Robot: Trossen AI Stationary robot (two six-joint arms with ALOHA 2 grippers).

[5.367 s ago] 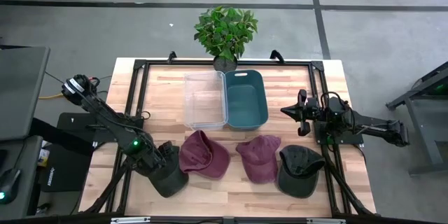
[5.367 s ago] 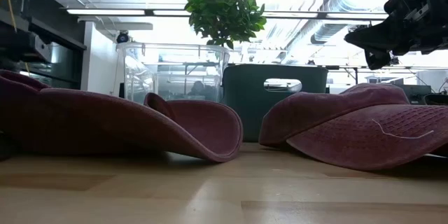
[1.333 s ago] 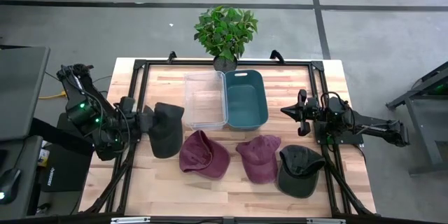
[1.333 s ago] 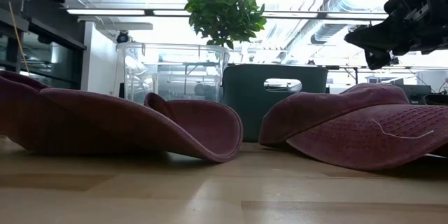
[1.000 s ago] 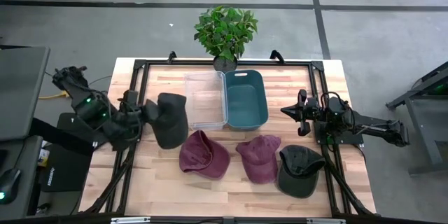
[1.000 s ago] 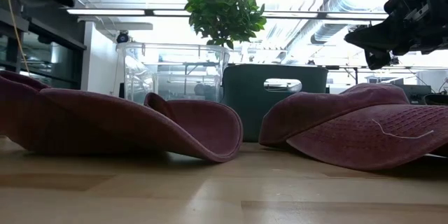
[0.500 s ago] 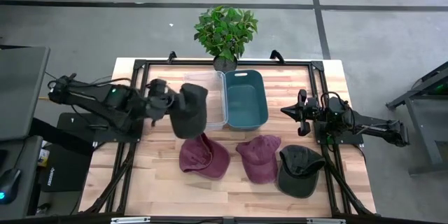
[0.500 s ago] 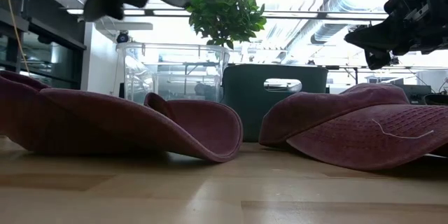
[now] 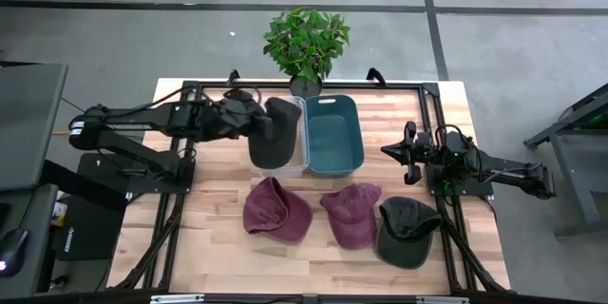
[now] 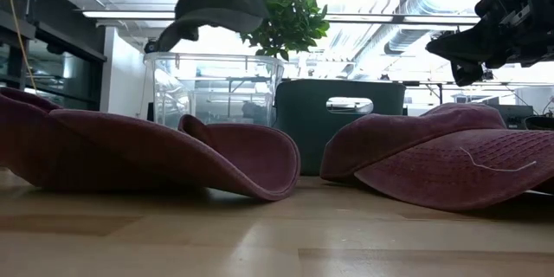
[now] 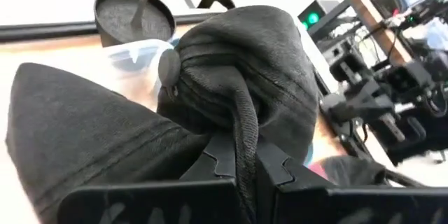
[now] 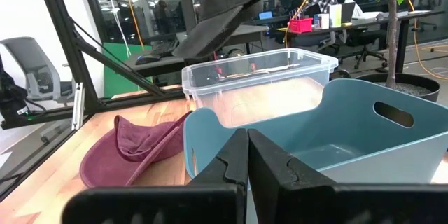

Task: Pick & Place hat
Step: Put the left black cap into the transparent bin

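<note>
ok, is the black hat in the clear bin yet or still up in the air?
In the air. The left gripper holds the black hat above the clear bin; the low view shows a gap between them.

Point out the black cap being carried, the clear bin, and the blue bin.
black cap (image 9: 275, 135), high view, its crown.
clear bin (image 10: 164, 86), low view, its front wall.
blue bin (image 9: 354, 114), high view, its right rim.

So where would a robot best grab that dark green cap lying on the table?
Probably by the brim of the dark green cap, coming from above: it lies crown-up, the brim being thin enough to pinch. The right end effector waits nearest.
</note>
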